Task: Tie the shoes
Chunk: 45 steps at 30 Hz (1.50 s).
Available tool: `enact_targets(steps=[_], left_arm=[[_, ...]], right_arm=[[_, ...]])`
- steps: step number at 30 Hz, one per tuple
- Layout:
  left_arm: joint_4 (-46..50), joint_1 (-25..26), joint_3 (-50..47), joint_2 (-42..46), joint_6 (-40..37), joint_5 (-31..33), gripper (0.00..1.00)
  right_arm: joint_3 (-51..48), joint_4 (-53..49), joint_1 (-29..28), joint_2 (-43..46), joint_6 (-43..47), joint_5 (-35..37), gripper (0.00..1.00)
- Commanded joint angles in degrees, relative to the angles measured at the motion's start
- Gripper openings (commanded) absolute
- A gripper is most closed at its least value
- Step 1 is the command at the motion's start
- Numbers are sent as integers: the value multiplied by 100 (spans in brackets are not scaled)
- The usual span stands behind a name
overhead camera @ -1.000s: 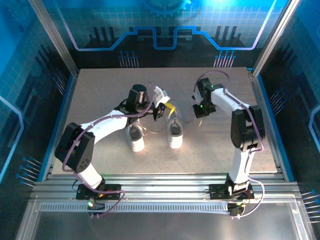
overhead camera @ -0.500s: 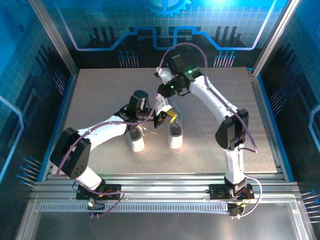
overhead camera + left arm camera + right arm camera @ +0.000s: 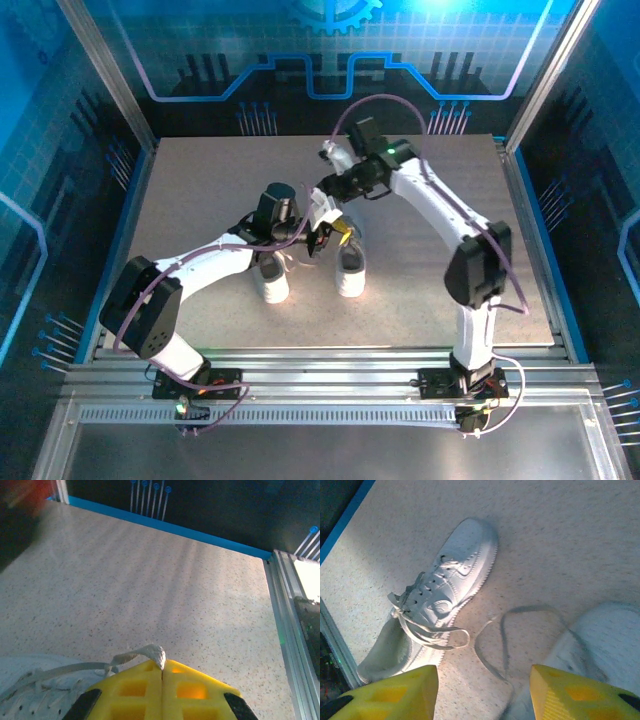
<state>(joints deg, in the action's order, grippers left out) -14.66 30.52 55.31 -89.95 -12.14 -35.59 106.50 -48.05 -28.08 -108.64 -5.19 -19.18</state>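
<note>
1. The two shoes (image 3: 350, 272) stand side by side near the middle of the desk (image 3: 200, 170); the left claw (image 3: 335, 235) hangs just over the far end of the shoe closer to the right arm; the right claw (image 3: 332, 188) sits a little beyond that, near the left claw but apart from it.
2. In the left wrist view the left claw (image 3: 162, 666) is clenched, its yellow fingers (image 3: 200, 690) pressed flat together; the tip of a white lace (image 3: 135, 656) is pinched in the seam between them; the lace runs down and left to a shoe (image 3: 35, 690) at the lower corner.
3. In the right wrist view the right claw (image 3: 485, 690) is released, its yellow fingers (image 3: 395, 695) well apart and gripping nothing; one shoe (image 3: 440, 600) lies whole to the left, its laces tied in a bow; part of the other lies at the lower right; a slack loop of lace rests on the desk between them.
4. The left arm (image 3: 200, 262) stretches low from its base toward the centre; the right arm (image 3: 440, 215) rises, bends at the elbow, and reaches across and over the desk toward the left claw.
5. Counted: two shoes; two arms; two claws, each with two yellow fingers.
</note>
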Motion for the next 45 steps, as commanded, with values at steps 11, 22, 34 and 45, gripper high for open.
enact_targets(steps=[11,22,34,45], left_arm=[[936,-233,951,-104,1013,12,0],[973,-232,1184,-284,1719,3,0],[972,-231,1372,-424,2187,-39,0],[1357,-240,1642,-513,2145,-15,0]], right_arm=[[-5462,4898,352,3483,334,278,59],[-6053,5982,-109,3137,596,295,61],[-5994,6543,-322,2918,466,714,58],[-6312,6386,-371,3105,649,1836,24]])
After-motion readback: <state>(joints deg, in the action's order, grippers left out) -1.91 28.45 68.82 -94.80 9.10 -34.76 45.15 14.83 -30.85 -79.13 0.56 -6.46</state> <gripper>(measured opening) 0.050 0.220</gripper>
